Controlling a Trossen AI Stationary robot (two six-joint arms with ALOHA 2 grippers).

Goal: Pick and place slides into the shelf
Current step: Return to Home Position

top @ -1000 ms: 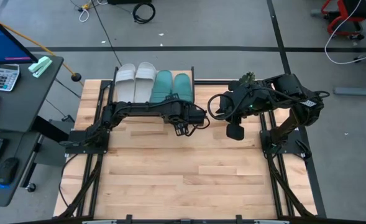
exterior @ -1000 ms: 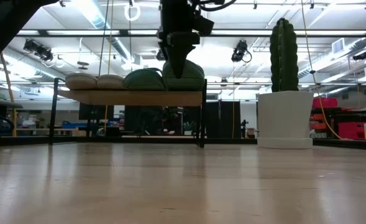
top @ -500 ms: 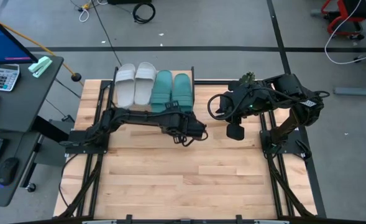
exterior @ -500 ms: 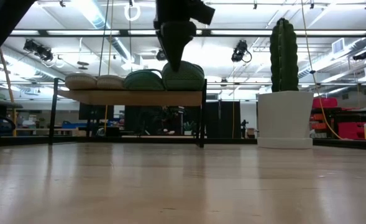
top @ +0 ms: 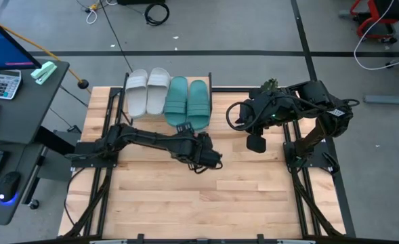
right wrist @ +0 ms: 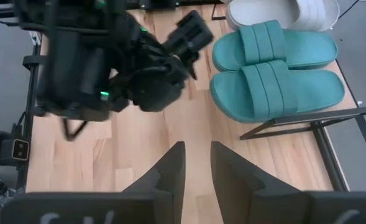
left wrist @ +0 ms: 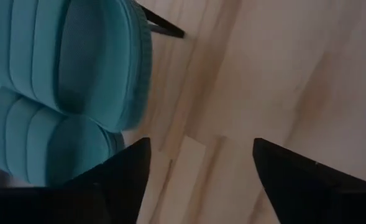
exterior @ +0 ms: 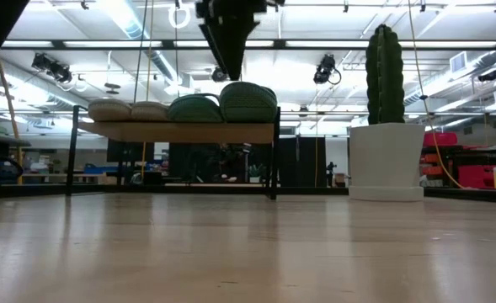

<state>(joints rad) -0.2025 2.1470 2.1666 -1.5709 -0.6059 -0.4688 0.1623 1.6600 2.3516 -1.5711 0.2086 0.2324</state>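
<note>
L gripper hangs above the table, just in front of the shelf. Its fingers point down and are spread wide w/ nothing btwn them. Its own wrist view shows bare wood in the gap. That view also shows the rounded ends of the teal slides and one black shelf leg. In the low view the gripper sits higher than the shelf board, tapering to a point above the teal pair w/o touching them. L arm reaches in from the table's left edge.

All four slides lie on the shelf, side by side, straps up, at the table's far edge, left of centre. Order from left to right in the high view:
- left pale slide
- right pale slide
- left teal slide
- right teal slide

Neighbours touch or nearly touch. From table height the pale pair look flatter and the teal pair bulkier; the right teal slide looks a bit taller.

R gripper waits on its folded arm over the table's right side, well apart from the shelf. Its fingers are drawn close, w/ only a narrow strip of wood showing btwn them, holding nothing. Cactus in a white pot stands at the table's far edge, near the R arm.
</note>
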